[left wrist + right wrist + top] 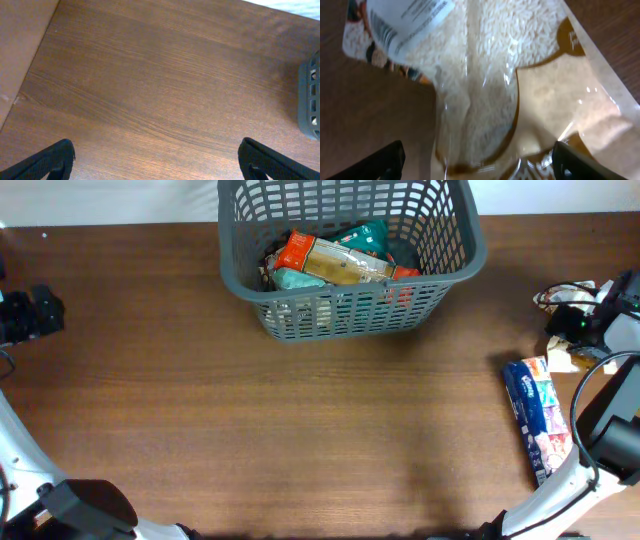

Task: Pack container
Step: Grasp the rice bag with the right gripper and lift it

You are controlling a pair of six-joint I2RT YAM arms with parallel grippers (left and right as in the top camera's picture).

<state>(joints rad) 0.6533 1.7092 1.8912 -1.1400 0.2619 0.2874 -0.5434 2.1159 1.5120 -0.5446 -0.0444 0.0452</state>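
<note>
The dark grey lattice basket (455, 265) stands at the back centre and holds several snack packets, among them an orange-and-tan one (335, 262) and a teal one (365, 235). Its corner shows at the right edge of the left wrist view (311, 100). My left gripper (35, 315) is open and empty over bare wood at the far left (157, 160). My right gripper (578, 322) is at the far right, open, its fingers either side of a clear-windowed bag of rice (485, 90) just below it (477, 162). Part of that bag shows in the overhead view (560, 362).
A long blue patterned packet (538, 418) lies on the wooden table (300, 430) at the right, in front of the rice bag. A lighter brown surface borders the table on the left in the left wrist view (20, 45).
</note>
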